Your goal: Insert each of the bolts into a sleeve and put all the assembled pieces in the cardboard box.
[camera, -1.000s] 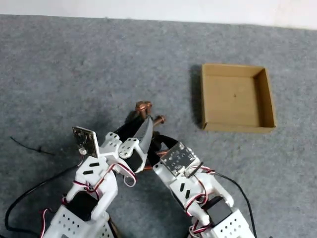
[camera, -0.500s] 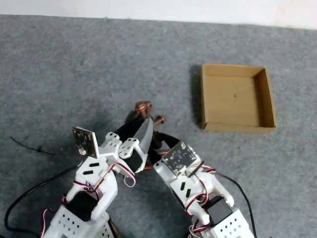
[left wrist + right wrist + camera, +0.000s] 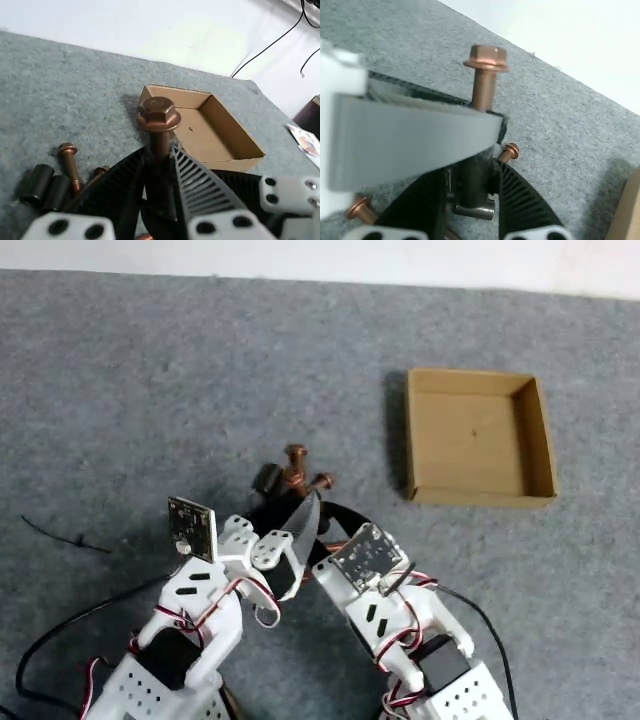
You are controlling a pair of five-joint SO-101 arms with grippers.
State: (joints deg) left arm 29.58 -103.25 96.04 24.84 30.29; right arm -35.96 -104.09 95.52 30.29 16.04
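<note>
Copper bolt (image 3: 158, 116) clamped by its shank in the left gripper (image 3: 160, 150), right gripper (image 3: 472, 170) holding a dark sleeve (image 3: 472, 195) in line with it, cardboard box (image 3: 470, 435) nearby

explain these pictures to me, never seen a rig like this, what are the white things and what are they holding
Those white things are two small robot arms at a grey table. One picture looks down from a fixed camera above; the other two come from cameras on each arm's wrist. The left gripper is clamped on a copper bolt, head up. The right gripper holds a black sleeve below it; the bolt's shank seems to run into that sleeve. Loose bolts and spare sleeves lie on the table. The cardboard box stands empty.
</note>
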